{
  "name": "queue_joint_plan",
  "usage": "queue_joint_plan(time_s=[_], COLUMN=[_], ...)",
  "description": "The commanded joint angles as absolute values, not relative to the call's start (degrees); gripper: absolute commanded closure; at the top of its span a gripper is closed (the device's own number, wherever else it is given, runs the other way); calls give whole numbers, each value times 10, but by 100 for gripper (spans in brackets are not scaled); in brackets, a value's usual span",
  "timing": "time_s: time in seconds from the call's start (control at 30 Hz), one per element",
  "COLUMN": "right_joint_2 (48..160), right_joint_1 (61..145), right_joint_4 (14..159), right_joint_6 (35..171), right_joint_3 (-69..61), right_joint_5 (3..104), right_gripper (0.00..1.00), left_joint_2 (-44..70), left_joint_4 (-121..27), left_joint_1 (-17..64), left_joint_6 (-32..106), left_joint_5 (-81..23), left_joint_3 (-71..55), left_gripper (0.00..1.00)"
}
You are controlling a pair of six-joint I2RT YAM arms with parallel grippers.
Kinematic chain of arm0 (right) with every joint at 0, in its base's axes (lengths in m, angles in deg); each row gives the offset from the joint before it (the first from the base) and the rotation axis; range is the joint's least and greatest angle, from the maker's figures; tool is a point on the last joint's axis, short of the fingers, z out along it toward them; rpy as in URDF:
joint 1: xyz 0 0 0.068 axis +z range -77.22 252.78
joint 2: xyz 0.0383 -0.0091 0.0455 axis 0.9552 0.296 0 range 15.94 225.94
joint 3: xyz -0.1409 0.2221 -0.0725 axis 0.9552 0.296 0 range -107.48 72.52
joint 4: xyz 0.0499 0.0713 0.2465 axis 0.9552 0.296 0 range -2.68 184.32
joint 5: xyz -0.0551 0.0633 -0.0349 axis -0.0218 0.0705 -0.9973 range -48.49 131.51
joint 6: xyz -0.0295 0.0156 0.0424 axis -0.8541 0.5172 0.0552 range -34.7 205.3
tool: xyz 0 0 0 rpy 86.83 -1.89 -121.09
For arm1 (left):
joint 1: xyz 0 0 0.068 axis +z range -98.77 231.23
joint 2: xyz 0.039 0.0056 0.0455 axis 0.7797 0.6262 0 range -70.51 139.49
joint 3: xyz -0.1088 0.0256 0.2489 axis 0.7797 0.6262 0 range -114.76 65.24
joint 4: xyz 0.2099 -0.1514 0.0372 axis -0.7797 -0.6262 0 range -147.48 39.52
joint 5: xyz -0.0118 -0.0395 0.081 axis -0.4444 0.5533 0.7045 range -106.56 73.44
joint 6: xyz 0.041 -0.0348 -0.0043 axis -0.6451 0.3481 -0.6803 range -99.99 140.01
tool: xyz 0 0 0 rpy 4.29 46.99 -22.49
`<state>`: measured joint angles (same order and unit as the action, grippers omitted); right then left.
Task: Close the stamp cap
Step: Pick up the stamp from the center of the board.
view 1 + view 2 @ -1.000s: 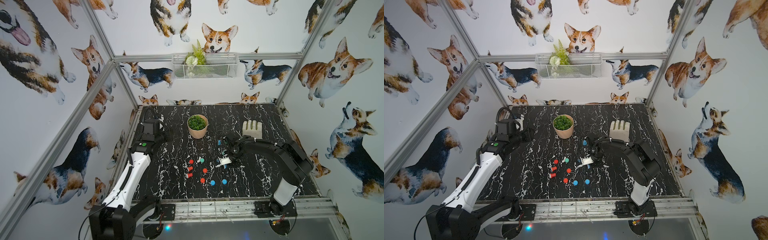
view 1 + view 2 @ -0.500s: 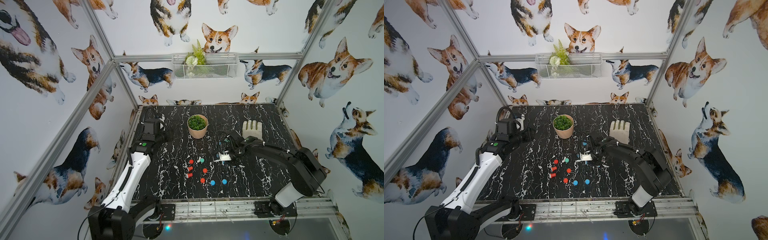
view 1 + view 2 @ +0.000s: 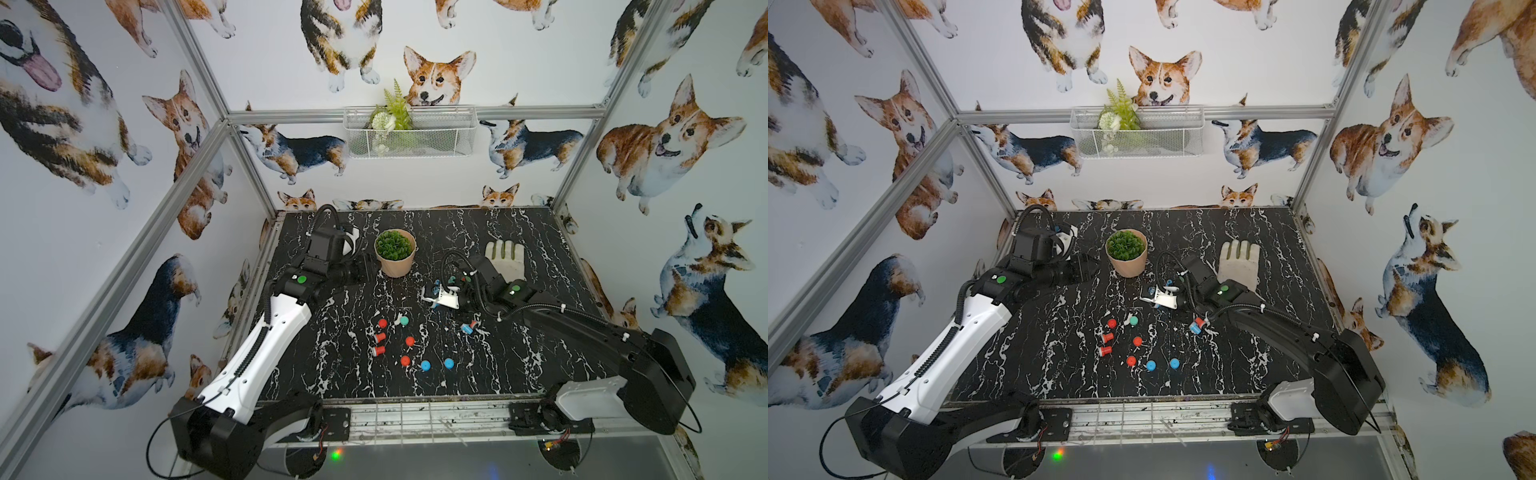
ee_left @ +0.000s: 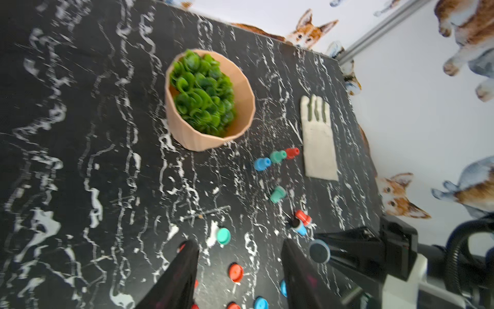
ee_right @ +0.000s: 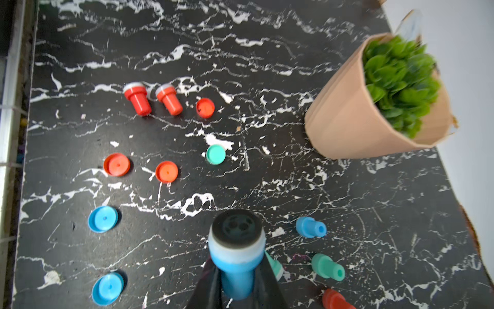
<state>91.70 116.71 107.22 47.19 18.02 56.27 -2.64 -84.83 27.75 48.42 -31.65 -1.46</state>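
The right claw (image 5: 236,281) is clamped on the stem of a blue stamp (image 5: 236,248), which is uncapped with its dark face showing. In both top views the two sit just right of the middle of the table (image 3: 540,353). The left claw (image 4: 239,242) is spread open and empty at the table's upper left, beside the plant pot (image 3: 395,253), and two loose blue caps (image 3: 425,365) lie at lower centre, well apart from the stamp.

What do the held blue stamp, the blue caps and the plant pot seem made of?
Blue stamp: probably smooth plastic; its dark face looks like matt foam.
Blue caps: thin shiny plastic, with a moulded centre dot.
Plant pot: matt tan, faceted, finely ridged; perhaps printed plastic or card.
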Motion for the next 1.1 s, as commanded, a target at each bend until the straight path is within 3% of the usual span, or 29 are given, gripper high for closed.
queue_joint_plan(time_s=[0.0, 0.4, 0.73, 1.07], right_joint_2=[888, 828, 813, 812], right_joint_1=[1171, 1175, 1181, 1189], right_joint_4=[1000, 935, 928, 929], right_joint_6=[524, 551, 548, 533], right_joint_3=[189, 208, 211, 211], right_joint_5=[551, 558, 587, 608], right_gripper=[91, 91, 91, 91], left_joint_2=[-14, 32, 67, 81], left_joint_4=[-859, -849, -833, -830], left_joint_1=[229, 109, 64, 59], left_joint_6=[534, 560, 564, 557], left_joint_5=[-339, -367, -342, -349], left_joint_3=[-33, -63, -79, -92], left_gripper=[44, 41, 40, 53])
